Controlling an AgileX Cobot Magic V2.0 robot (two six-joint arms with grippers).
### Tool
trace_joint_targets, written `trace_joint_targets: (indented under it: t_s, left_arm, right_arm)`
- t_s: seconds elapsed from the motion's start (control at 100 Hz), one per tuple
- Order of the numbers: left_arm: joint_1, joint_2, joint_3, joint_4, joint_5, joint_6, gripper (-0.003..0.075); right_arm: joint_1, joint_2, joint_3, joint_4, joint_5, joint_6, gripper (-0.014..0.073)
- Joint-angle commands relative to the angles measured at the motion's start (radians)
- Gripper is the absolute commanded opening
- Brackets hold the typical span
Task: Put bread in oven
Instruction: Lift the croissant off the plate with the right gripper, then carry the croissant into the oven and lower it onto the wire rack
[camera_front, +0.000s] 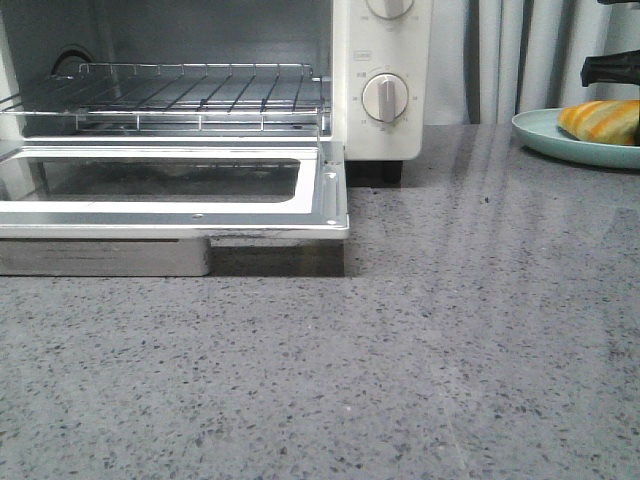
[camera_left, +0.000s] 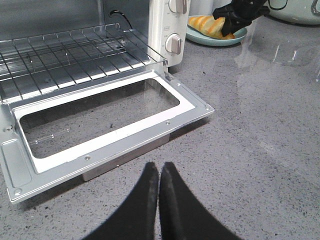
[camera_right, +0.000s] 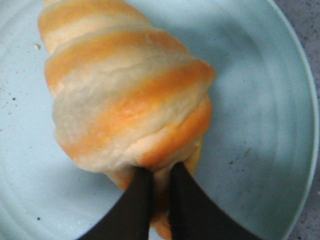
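Speckled grey counter is lying bare along its near edge in the front view. Over that near stretch, toward the left, the left gripper is hovering with its two black fingers pressed together, so it is fully closed and holding nothing; this shows only in the left wrist view. Just beyond it the oven is sitting at the far left corner of the counter, its glass-windowed door lying folded flat toward the near edge, with the door's handle bar resting low over the counter. Inside the open cavity the wire rack is sitting level and carrying nothing. On the oven's white front panel, two round knobs are showing, one above the other. Farther off, at the far right corner, a pale blue plate is resting on the counter, well apart from the oven. The bread, golden-orange with cream stripes, is lying on that plate. The right gripper is reaching down onto it: in the right wrist view its dark fingers are nearly closed, pinching one tapered end of the roll between them, while the roll is lying against the plate. Behind the plate, a pale curtain is hanging along the far edge.
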Motion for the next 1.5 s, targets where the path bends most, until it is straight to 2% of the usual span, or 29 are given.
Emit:
trace_joint_targets:
  t_s: [0.0, 0.3, 0.47, 0.57, 0.68, 0.69, 0.74, 0.76, 0.83, 0.95, 1.1, 1.49]
  left_arm:
    - [-0.008, 0.013, -0.028, -0.017, -0.064, -0.004, -0.0022]
    - [-0.008, 0.013, -0.028, -0.017, -0.051, -0.004, -0.0021]
    - [-0.008, 0.013, -0.028, -0.017, -0.053, -0.004, -0.0022]
    - [-0.008, 0.013, -0.028, -0.017, -0.062, -0.004, -0.0022]
    - [-0.008, 0.013, -0.028, -0.017, -0.080, -0.004, -0.0022]
    - [-0.008, 0.013, -0.028, -0.017, -0.086, -0.004, -0.0022]
    - [-0.008, 0.013, -0.028, -0.017, -0.094, -0.004, -0.0022]
    - [-0.008, 0.013, -0.028, -0.017, -0.098, -0.004, -0.0021]
    - [-0.008, 0.013, -0.028, -0.017, -0.109, -0.004, -0.0022]
    - [-0.008, 0.013, -0.028, -0.017, -0.121, -0.004, -0.0021]
    - [-0.008, 0.013, -0.028, -0.017, -0.119, -0.004, -0.0022]
    - [-0.008, 0.013, -0.028, -0.038, -0.116, -0.004, -0.0021]
  right_arm:
    - [-0.006, -0.052, -0.024, 0.043, -0.023, -0.026, -0.0069]
    - [0.050, -0.350, -0.026, 0.047, -0.285, -0.075, -0.0069]
    - [0.148, -0.536, -0.026, 0.046, -0.309, -0.097, -0.0069]
    - [0.298, -0.610, -0.026, 0.046, -0.272, -0.164, -0.0069]
    - [0.497, -0.643, -0.026, 0.046, -0.222, -0.166, -0.0069]
    - [0.540, -0.643, -0.026, 0.046, -0.216, -0.166, -0.0069]
    - [0.610, -0.643, -0.026, 0.045, -0.198, -0.166, -0.0069]
    - [0.679, -0.640, -0.026, 0.041, -0.191, -0.166, -0.0069]
    - [0.806, -0.618, -0.024, 0.025, -0.182, -0.166, -0.0069]
    - [0.956, -0.545, -0.024, -0.043, -0.180, -0.166, -0.0069]
    - [0.990, -0.415, -0.024, -0.108, -0.186, -0.166, -0.0069]
    - [0.860, -0.215, -0.026, -0.138, -0.294, -0.153, -0.0069]
